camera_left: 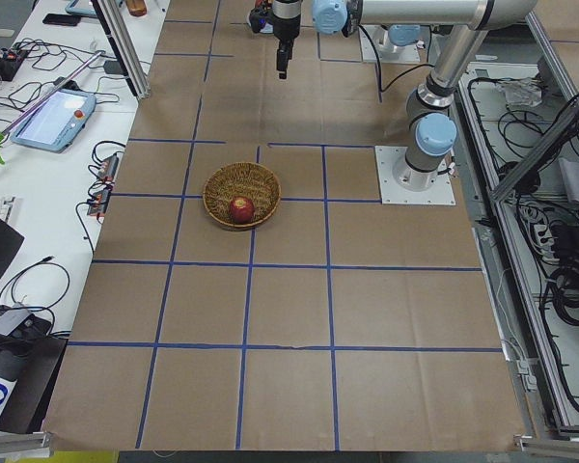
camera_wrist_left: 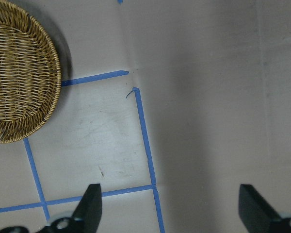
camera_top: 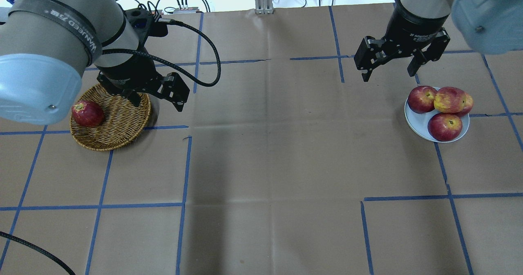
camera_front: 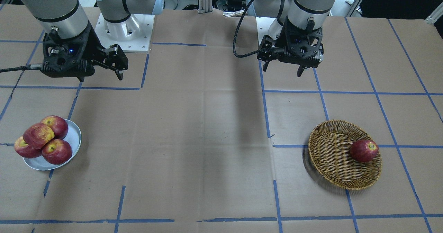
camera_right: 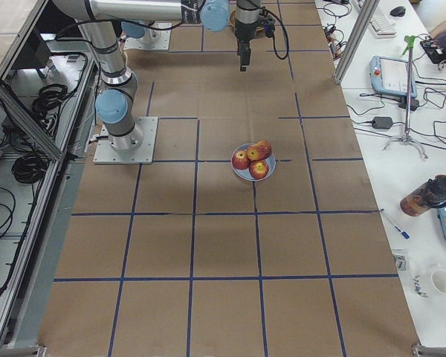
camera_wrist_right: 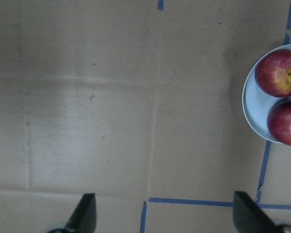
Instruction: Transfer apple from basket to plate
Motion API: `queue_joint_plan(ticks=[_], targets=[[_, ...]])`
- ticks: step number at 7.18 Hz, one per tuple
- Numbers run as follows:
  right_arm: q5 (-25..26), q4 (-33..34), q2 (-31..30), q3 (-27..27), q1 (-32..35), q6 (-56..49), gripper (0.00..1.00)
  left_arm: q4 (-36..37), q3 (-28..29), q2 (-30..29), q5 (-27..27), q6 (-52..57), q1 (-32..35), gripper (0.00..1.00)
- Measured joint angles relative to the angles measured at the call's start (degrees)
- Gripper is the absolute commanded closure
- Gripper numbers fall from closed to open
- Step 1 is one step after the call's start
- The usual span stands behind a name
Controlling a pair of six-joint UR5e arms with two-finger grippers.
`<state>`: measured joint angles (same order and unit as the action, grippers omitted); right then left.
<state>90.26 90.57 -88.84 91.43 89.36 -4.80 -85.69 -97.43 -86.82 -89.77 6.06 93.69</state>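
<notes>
Brown paper crossed by blue tape lines (camera_top: 184,164) covers the tabletop (camera_top: 269,152), which carries one basket (camera_top: 122,121), one plate (camera_top: 416,124) and five apples. At left, the basket holds a single dark red apple (camera_top: 87,113); the left fingers (camera_top: 178,95) hang spread and empty above the tabletop near it. The broad middle lies bare. At right, the right fingers (camera_top: 365,62), also spread and empty, hover near the plate, apart from the apple (camera_top: 449,99), which lies atop three darker apples (camera_top: 444,126) on the plate.

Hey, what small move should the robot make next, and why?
Probably slide the left gripper over the darker apple in the basket: it's open, empty, and off to the basket's side. The streaked apple already sits on the plate.
</notes>
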Motion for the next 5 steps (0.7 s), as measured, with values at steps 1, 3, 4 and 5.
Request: queue_joint_plan(ticks=[1,3,4,5], targets=[[-0.01,0.19,-0.3,0.38,-0.06,0.08,0.0,0.0,-0.03,0.03,0.02,0.02,0.0,0.01],[-0.06,0.31,-0.43,0.49,-0.06,0.14,0.0,0.0,-0.04,0.03,0.03,0.08,0.0,0.01],[-0.08,0.36,-0.45,0.5,-0.07,0.14,0.0,0.0,-0.04,0.04,0.03,0.07,0.0,0.01],[-0.08,0.36,-0.45,0.49,-0.07,0.14,0.0,0.0,-0.05,0.06,0.03,0.05,0.0,0.01]])
